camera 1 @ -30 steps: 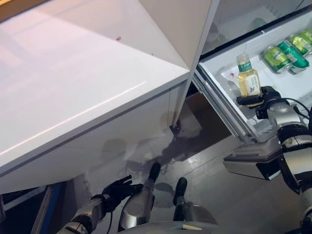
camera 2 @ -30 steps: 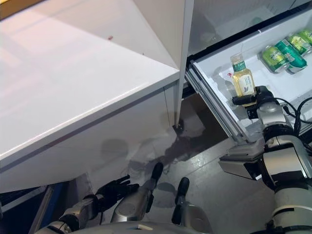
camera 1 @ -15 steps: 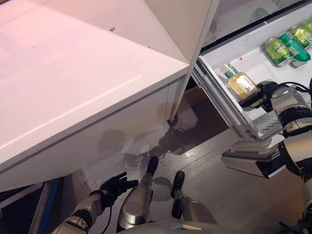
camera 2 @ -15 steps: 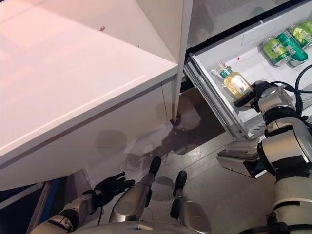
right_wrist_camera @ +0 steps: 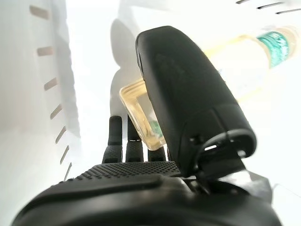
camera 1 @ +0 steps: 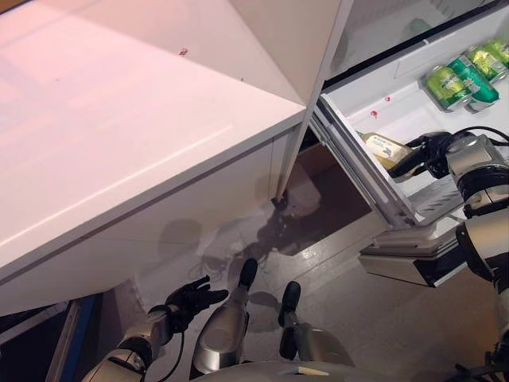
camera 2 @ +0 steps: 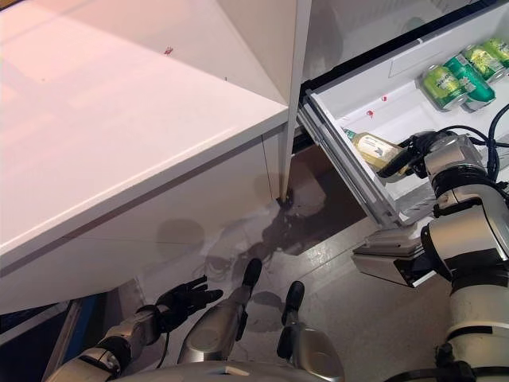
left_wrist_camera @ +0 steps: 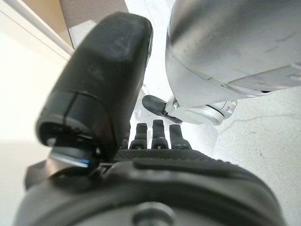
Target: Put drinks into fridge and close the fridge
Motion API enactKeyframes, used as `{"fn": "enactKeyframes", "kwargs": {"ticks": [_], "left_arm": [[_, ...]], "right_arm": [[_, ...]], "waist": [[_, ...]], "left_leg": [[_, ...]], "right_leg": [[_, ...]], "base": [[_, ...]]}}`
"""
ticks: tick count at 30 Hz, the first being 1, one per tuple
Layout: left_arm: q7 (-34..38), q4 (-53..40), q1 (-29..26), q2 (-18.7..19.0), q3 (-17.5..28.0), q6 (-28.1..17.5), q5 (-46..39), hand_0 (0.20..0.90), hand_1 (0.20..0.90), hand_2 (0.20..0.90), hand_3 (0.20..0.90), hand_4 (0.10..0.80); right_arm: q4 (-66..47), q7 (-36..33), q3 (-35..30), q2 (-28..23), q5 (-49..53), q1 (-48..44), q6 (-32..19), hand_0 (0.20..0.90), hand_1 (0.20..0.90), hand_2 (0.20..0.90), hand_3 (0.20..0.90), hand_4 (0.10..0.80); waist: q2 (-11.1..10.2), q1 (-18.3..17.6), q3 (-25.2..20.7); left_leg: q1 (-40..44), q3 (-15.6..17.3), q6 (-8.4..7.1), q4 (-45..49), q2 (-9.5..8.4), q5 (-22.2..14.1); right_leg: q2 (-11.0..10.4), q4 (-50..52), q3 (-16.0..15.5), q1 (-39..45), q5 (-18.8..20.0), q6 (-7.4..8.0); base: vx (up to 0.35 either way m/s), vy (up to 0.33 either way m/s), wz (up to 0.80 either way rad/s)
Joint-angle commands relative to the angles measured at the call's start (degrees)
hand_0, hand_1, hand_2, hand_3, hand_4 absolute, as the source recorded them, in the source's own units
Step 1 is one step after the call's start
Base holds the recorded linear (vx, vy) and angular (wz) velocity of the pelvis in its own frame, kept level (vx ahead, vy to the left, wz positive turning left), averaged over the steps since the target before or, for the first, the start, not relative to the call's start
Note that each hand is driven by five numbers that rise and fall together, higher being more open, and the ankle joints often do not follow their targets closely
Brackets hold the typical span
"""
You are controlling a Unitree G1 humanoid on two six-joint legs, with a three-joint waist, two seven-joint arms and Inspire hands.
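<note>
A clear bottle of yellow drink with a pale cap (camera 1: pixel 382 146) lies on its side in the open white fridge drawer (camera 1: pixel 358 171), near the drawer's left side wall. My right hand (camera 1: pixel 430 151) is at the bottle's base. In the right wrist view the thumb (right_wrist_camera: pixel 188 89) lies over the bottle (right_wrist_camera: pixel 225 61) and the fingers (right_wrist_camera: pixel 134 141) sit under it. Green cans (camera 1: pixel 460 78) lie at the drawer's far end. My left hand (camera 1: pixel 189 298) hangs low near the floor, fingers spread and empty.
A large white cabinet surface (camera 1: pixel 119 143) takes up the left and centre, with its corner edge (camera 1: pixel 306 119) next to the drawer. Grey floor (camera 1: pixel 334 239) lies below the drawer. A blue edge (camera 1: pixel 75 334) shows at the lower left.
The bottle has gone from upright above the drawer to lying on its side inside it, laid down by my right hand. The left hand has hardly moved.
</note>
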Motion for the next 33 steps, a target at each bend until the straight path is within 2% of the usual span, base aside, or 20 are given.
{"fn": "enactKeyframes", "kwargs": {"ticks": [1, 7, 9, 11, 12, 13, 14, 15, 17, 18, 20, 23, 25, 27, 33], "left_arm": [[-0.2, 0.5, 2.9, 2.6, -0.8, -0.4, 3.9, 0.9, 0.9, 0.9, 0.9, 0.8], [0.4, 1.1, 4.0, 2.1, 0.5, 0.2, 6.7, 0.9, 0.9, 0.9, 0.9, 0.8], [0.7, 1.5, 4.2, 1.4, 1.1, 0.5, 7.1, 0.9, 0.9, 0.9, 0.9, 0.8], [0.8, 1.7, 4.3, 1.1, 1.4, 0.3, 7.3, 0.9, 0.9, 0.9, 0.9, 0.8], [1.0, 2.0, 4.6, 0.4, 1.7, 0.1, 7.5, 0.9, 0.9, 0.9, 0.9, 0.8], [1.0, 2.0, 4.7, 0.4, 1.7, 0.0, 7.6, 0.9, 0.9, 0.9, 0.9, 0.8], [1.2, 2.0, 5.1, -0.2, 2.0, 0.0, 8.1, 0.9, 0.9, 0.9, 0.9, 0.8], [1.2, 2.0, 5.2, -0.2, 2.0, 0.0, 8.1, 0.9, 0.9, 0.9, 0.9, 0.8], [0.9, 3.1, 5.8, -0.7, 2.9, 0.0, 9.2, 0.9, 0.9, 0.9, 0.9, 0.8], [0.7, 3.9, 6.1, -0.9, 3.2, 0.1, 9.9, 0.9, 0.9, 0.9, 0.9, 0.8], [0.5, 4.7, 6.3, -1.1, 3.3, 0.0, 10.3, 0.9, 0.9, 0.9, 0.9, 0.8], [0.1, 6.8, 6.6, -1.9, 2.8, 0.2, 11.1, 0.9, 0.9, 0.9, 0.9, 0.8], [0.0, 7.3, 6.9, -2.0, 2.5, 0.3, 11.6, 0.9, 0.9, 0.9, 0.9, 0.8], [0.0, 8.2, 7.4, -2.5, 1.6, 0.6, 12.0, 0.9, 0.9, 0.9, 0.9, 0.8], [-0.4, 8.6, 8.8, -3.0, -0.2, 0.2, 12.7, 0.9, 0.9, 0.9, 0.9, 0.8]], "right_arm": [[-10.6, -3.8, 2.6, -5.9, 1.6, -2.7, -4.9, 0.9, 0.9, 0.9, 0.9, 0.8], [-24.2, -5.0, 2.0, -10.2, 0.7, 1.5, -7.7, 0.9, 0.9, 0.9, 0.9, 0.8], [-32.2, -7.2, -0.1, -12.7, 0.4, 4.3, -9.5, 0.9, 0.9, 0.9, 0.9, 0.8], [-35.1, -8.7, -2.1, -13.3, 0.0, 6.2, -10.7, 0.9, 0.9, 0.9, 0.9, 0.8], [-39.5, -11.2, -5.4, -14.4, 0.0, 9.0, -12.1, 0.9, 0.9, 0.9, 0.9, 0.8], [-39.9, -11.7, -5.9, -14.4, 0.1, 9.5, -12.4, 0.9, 0.9, 0.9, 0.9, 0.8], [-43.8, -15.7, -9.6, -14.9, 0.6, 12.5, -15.5, 0.9, 0.9, 0.9, 0.9, 0.8], [-44.2, -15.9, -10.1, -14.9, 0.7, 12.9, -15.5, 0.9, 0.9, 0.9, 0.9, 0.8], [-48.3, -19.2, -15.6, -15.1, 2.2, 17.6, -17.2, 0.9, 0.9, 0.9, 0.9, 0.8], [-49.9, -22.9, -19.2, -14.6, 3.2, 20.7, -20.1, 0.9, 0.9, 0.9, 0.9, 0.8], [-51.5, -25.9, -22.2, -13.5, 7.1, 23.3, -20.9, 0.9, 0.9, 0.9, 0.9, 0.8], [-51.6, -33.8, -29.1, -8.0, 17.3, 28.4, -24.8, 0.9, 0.9, 0.9, 0.9, 0.8], [-51.1, -36.4, -31.2, -5.7, 21.2, 30.0, -26.0, 0.9, 0.9, 0.9, 0.9, 0.8], [-49.4, -40.6, -35.1, -0.4, 26.5, 33.6, -30.1, 0.9, 0.9, 0.9, 0.9, 0.8], [-45.8, -46.2, -38.6, 7.4, 30.5, 37.6, -36.3, 0.9, 0.9, 0.9, 0.9, 0.8]], "waist": [[-3.6, 0.3, -5.8], [-5.4, -1.9, -8.8], [-5.8, -3.8, -10.9], [-5.8, -4.4, -11.8], [-5.8, -5.5, -13.1], [-5.9, -5.5, -13.3], [-5.7, -6.3, -14.4], [-5.8, -6.2, -14.5], [-5.7, -7.1, -16.0], [-5.4, -7.6, -16.8], [-5.3, -7.9, -17.3], [-4.6, -8.4, -17.9], [-4.5, -8.3, -17.9], [-4.0, -8.3, -17.6], [-3.3, -7.3, -14.5]], "left_leg": [[1.9, 4.1, -0.6, 0.4, 0.41, -5.4], [3.8, 5.6, -0.33, 0.3, 0.14, -6.3], [5.3, 6.6, -0.11, 0.3, 0.05, -6.9], [5.9, 7.0, 0.01, 0.2, 0.0, -7.2], [6.9, 7.6, 0.25, 0.1, -0.13, -7.6], [7.0, 7.6, 0.27, 0.1, -0.14, -7.7], [7.7, 8.2, 0.43, 0.2, -0.3, -8.1], [7.8, 8.2, 0.44, 0.2, -0.31, -8.1], [8.8, 8.8, 0.67, 0.3, -0.49, -8.7], [9.4, 9.2, 0.9, 0.3, -0.63, -9.1], [9.9, 9.5, 1.02, 0.4, -0.68, -9.5], [10.9, 9.8, 1.49, 0.9, -0.97, -10.5], [11.2, 9.8, 1.65, 1.4, -1.1, -10.9], [11.6, 9.8, 2.26, 3.2, -1.52, -12.3], [10.9, 8.6, 3.76, 10.6, -2.73, -15.7]], "right_leg": [[-1.6, 4.1, 3.6, -3.2, 0.0, 2.24], [-1.7, 3.8, 5.4, -1.9, 0.3, 2.82], [-1.8, 3.5, 6.9, -0.8, 0.4, 3.13], [-1.7, 3.2, 7.5, -0.4, 0.5, 3.29], [-1.8, 2.9, 8.3, 0.3, 0.7, 3.55], [-1.8, 2.8, 8.4, 0.4, 0.8, 3.57], [-1.9, 2.3, 9.1, 1.0, 1.0, 3.87], [-1.9, 2.3, 9.1, 1.1, 1.0, 3.89], [-2.1, 2.0, 9.9, 1.9, 1.2, 4.23], [-2.3, 1.7, 10.5, 2.4, 1.3, 4.46], [-2.4, 1.7, 11.0, 2.7, 1.2, 4.64], [-3.0, 2.5, 11.9, 3.3, 0.7, 4.93], [-3.2, 2.9, 12.0, 3.6, 0.4, 5.0], [-3.9, 4.3, 12.2, 3.9, -0.2, 5.11], [-4.9, 9.2, 11.7, 4.2, -2.2, 4.5]], "base": [[-0.038, 0.058, -0.03], [-0.018, 0.084, -0.11], [0.017, 0.142, -0.27], [0.017, 0.09, -0.26], [0.015, 0.076, -0.21], [0.026, 0.118, -0.28], [0.013, 0.064, -0.19], [0.036, 0.076, -0.28], [0.079, 0.073, -0.28], [0.086, 0.091, -0.24], [0.056, 0.06, -0.22], [0.083, 0.041, -0.23], [0.082, 0.013, -0.17], [0.121, 0.0, -0.16], [0.104, -0.031, -0.02]]}}
